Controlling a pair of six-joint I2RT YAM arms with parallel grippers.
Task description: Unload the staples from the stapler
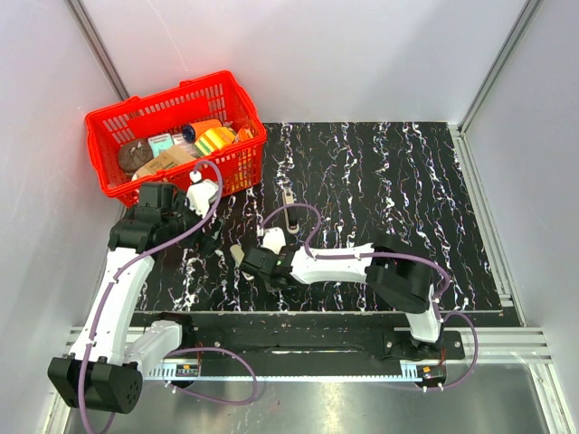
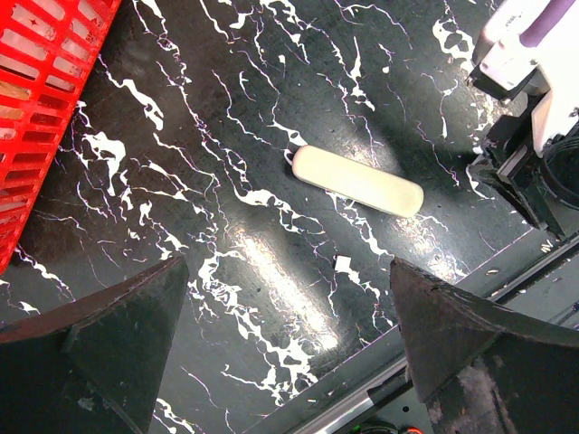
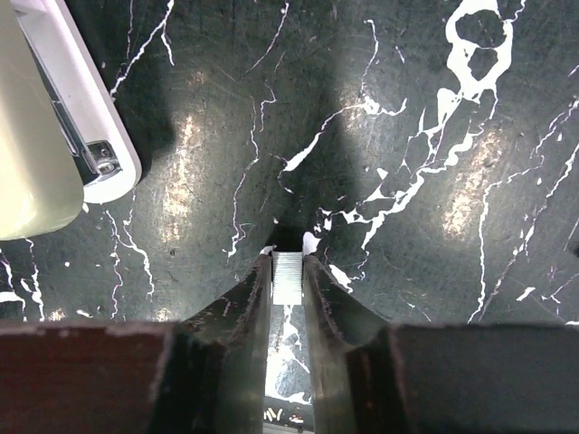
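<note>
Right hand (image 3: 288, 262) clamps staples (image 3: 288, 282) beside stapler (image 3: 36, 136); left hand (image 2: 288, 267) spread wide near mat (image 2: 226, 117) edge.

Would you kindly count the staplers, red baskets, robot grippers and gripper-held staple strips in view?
cream stapler: 1
red basket: 1
grippers: 2 (left gripper, right gripper)
staple strip, in the right gripper: 1
Total: 5
</note>
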